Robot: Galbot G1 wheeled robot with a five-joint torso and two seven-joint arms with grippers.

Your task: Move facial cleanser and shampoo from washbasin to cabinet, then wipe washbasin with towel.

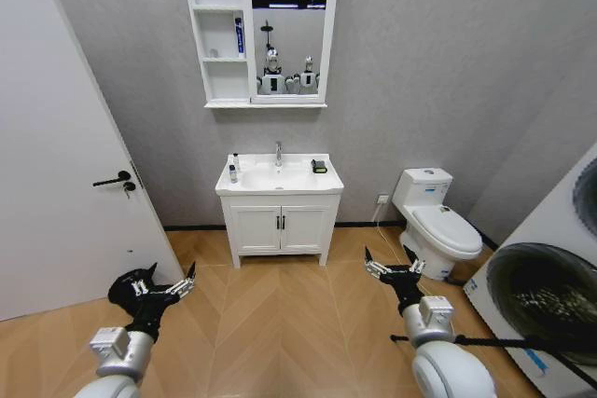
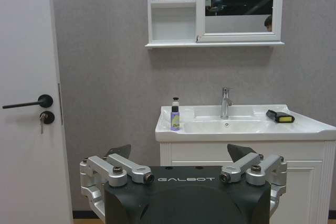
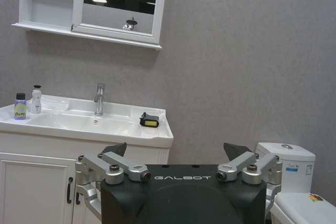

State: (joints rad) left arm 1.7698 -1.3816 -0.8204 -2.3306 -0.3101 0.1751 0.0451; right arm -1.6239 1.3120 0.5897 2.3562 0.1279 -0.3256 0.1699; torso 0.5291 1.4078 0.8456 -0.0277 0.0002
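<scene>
The washbasin [image 1: 297, 181] stands against the far wall, its chrome tap [image 1: 278, 153] at the back. On its left corner stand two small bottles, the facial cleanser and shampoo: a purple one [image 2: 175, 118] and a white one with a black cap [image 3: 36, 101]; I cannot tell which is which. The black towel [image 1: 320, 166] with a yellow edge lies on the right corner. Above hangs the cabinet [image 1: 215, 30] with open shelves and a mirror. My left gripper [image 1: 168, 279] and right gripper [image 1: 387, 258] hover open over the floor, well short of the washbasin, holding nothing.
A blue tube [image 1: 239, 34] stands on a cabinet shelf. A white door [image 1: 56, 184] with a black handle is on the left. A toilet [image 1: 438, 223] and a washing machine [image 1: 546, 295] are on the right. Wooden floor lies between me and the two-door vanity [image 1: 280, 227].
</scene>
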